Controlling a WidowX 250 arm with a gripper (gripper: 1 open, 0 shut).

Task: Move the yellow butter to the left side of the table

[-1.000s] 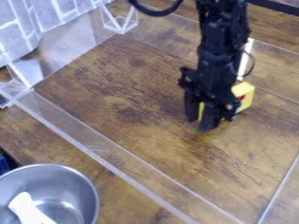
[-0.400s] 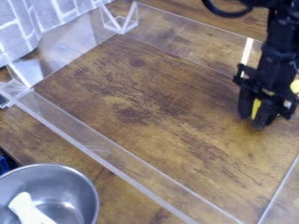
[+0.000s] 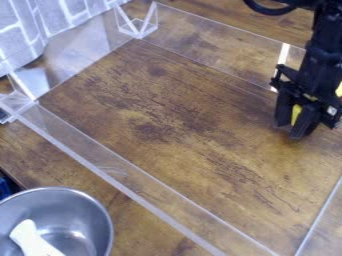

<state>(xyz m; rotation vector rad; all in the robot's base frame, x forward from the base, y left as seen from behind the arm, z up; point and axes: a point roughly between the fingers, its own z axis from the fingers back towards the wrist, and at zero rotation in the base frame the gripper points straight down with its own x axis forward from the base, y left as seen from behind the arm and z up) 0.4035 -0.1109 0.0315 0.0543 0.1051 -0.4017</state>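
Metal bowl (image 3: 54,225) holds a white object (image 3: 27,238), bottom left

bare table (image 3: 160,110) — acrylic strips (image 3: 114,165) around

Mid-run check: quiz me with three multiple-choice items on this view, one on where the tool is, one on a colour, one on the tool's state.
1. Where is the tool?
A. near the right edge of the table
B. over the metal bowl
C. at the far left corner

2. What colour shows between the tool's fingers?
A. blue
B. yellow
C. green

3. How is the tool?
A. wide open and empty
B. out of view
C. shut on the yellow butter

Answers:
1 A, it stands over the wood by the right border.
2 B, yellow sides show between the dark fingers.
3 C, the fingers are clamped on the box.
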